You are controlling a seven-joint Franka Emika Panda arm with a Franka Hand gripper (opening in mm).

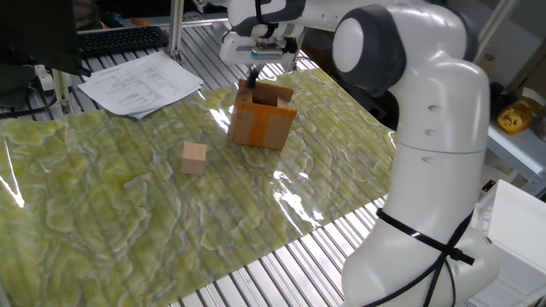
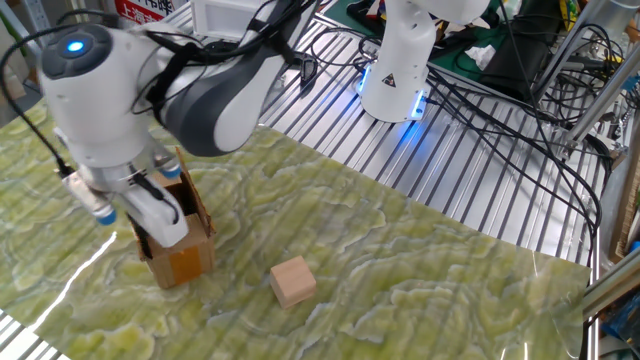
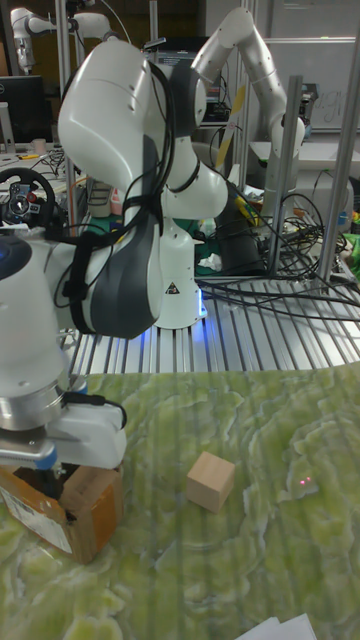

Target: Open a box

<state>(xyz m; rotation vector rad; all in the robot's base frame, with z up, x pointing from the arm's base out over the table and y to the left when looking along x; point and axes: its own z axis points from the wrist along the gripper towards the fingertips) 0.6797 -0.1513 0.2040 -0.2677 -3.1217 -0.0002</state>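
The box (image 1: 261, 124) is a small brown carton with a band of orange tape, standing on the green patterned sheet. One top flap (image 1: 274, 93) stands raised at its far side. My gripper (image 1: 252, 82) points down at the box's top, its dark fingers close together and pressed against the flap's inner side. In the other fixed view the gripper (image 2: 152, 214) covers the top of the box (image 2: 181, 254), with a flap (image 2: 190, 196) upright beside it. In the tall fixed view the dark fingers show reaching into the box's open top.
A plain light wooden cube (image 1: 194, 158) (image 2: 293, 281) (image 3: 210, 481) lies on the sheet a short way from the box. Papers (image 1: 141, 81) and a keyboard (image 1: 119, 38) sit at the far left edge. A second robot base (image 2: 398, 70) with cables stands beyond the sheet.
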